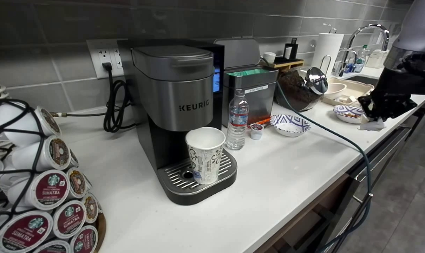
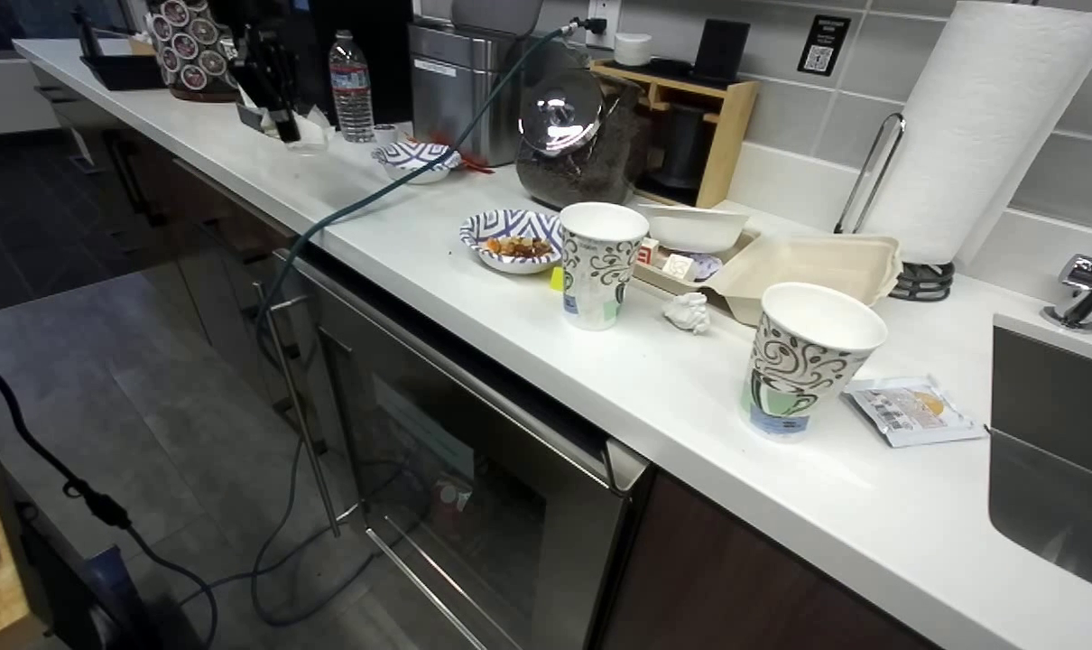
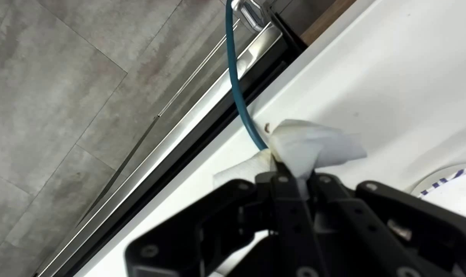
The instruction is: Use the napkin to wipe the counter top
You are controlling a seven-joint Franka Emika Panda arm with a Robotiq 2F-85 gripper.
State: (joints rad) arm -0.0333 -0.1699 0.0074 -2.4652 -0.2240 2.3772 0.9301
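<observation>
The napkin [image 3: 314,144] is a white, creased sheet of paper. My gripper [image 3: 304,181] is shut on it, and its loose ends stick out past the fingertips on both sides. The counter top [image 3: 394,73] is plain white, and the napkin hangs over it near the front edge. A small reddish-brown crumb [image 3: 267,127] lies on the surface beside the napkin. In an exterior view the gripper [image 1: 374,114] points down with the napkin [image 1: 372,125] below it. In an exterior view the napkin [image 2: 311,134] shows blurred under the black gripper [image 2: 289,126]. Contact with the counter cannot be told.
A teal hose [image 1: 339,137] crosses the counter and drops over its front edge. Patterned bowls [image 2: 415,162], a water bottle [image 1: 237,123], a coffee machine [image 1: 174,88] with a paper cup [image 1: 205,158], and paper cups [image 2: 600,271] stand around. Another crumpled white wad [image 2: 688,312] lies by a tray.
</observation>
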